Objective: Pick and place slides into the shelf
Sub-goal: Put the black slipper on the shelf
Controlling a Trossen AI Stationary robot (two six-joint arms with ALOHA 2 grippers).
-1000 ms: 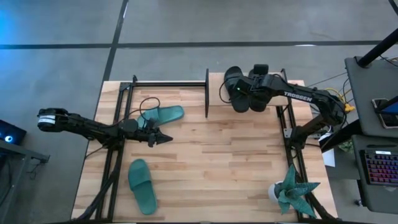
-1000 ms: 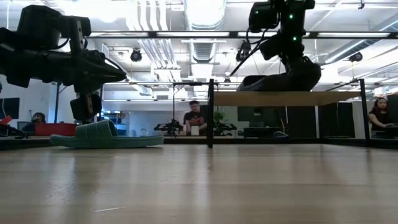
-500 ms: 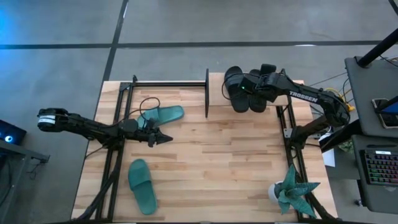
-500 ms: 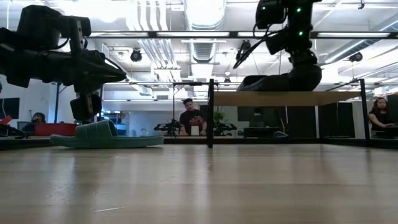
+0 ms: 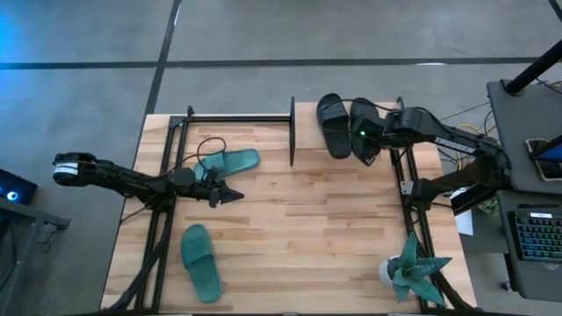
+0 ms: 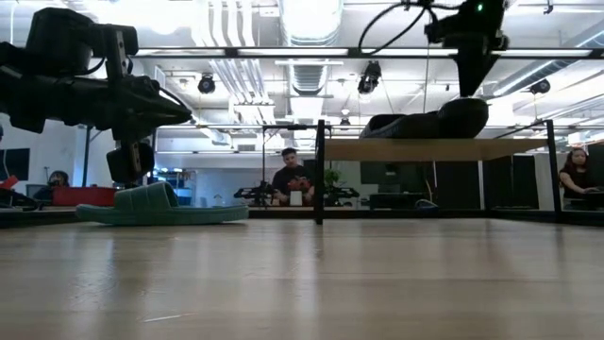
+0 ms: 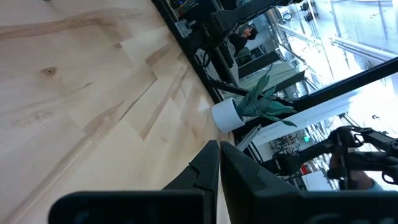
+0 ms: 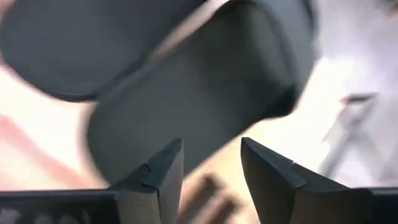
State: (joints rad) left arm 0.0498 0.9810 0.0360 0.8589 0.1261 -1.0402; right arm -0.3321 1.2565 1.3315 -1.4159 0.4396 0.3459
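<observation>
Overhead, the light wooden table [image 5: 299, 228] fills the frame's centre. Two black slides [image 5: 334, 125] lie side by side on the shelf [image 5: 299, 107] at top centre, the right gripper [image 5: 363, 147] open above them, holding nothing. Two teal slides [image 5: 228, 161] lie at left, near the closed, empty left gripper [image 5: 235, 197]. A potted plant [image 5: 413, 270] sits lower right. Across the table, people [image 6: 293, 181] sit in the room.

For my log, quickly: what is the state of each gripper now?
Left gripper: shut, holding nothing.
Right gripper: open, empty, above the black slides.
</observation>
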